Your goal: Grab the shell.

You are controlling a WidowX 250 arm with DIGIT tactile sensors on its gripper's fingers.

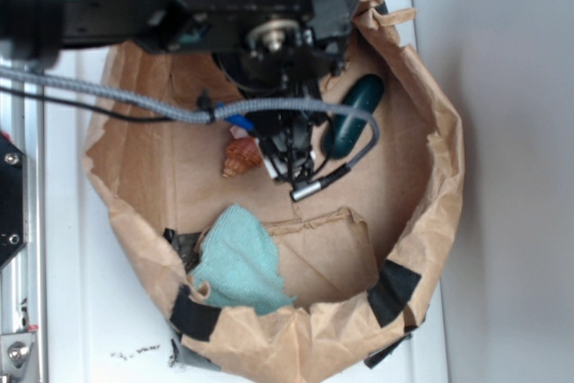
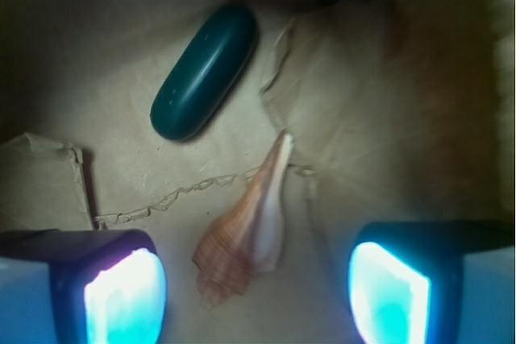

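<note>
The orange-tan ribbed shell [image 2: 246, 235] lies flat on the brown paper floor, its pointed tail aimed up toward the far side and its pale lip on the right. In the exterior view the shell [image 1: 240, 155] shows just left of the gripper [image 1: 291, 161], partly hidden by the arm. In the wrist view my gripper [image 2: 256, 300] is open, with the jaws wide apart on either side of the shell's wide end. The pads [image 2: 125, 296] do not touch the shell.
A dark green glossy capsule [image 2: 204, 70] lies beyond the shell, also seen in the exterior view [image 1: 354, 114]. A teal cloth [image 1: 238, 262] lies at the front left. The crumpled brown paper bag wall [image 1: 439, 168] rings everything. A grey cable [image 1: 134, 100] crosses above.
</note>
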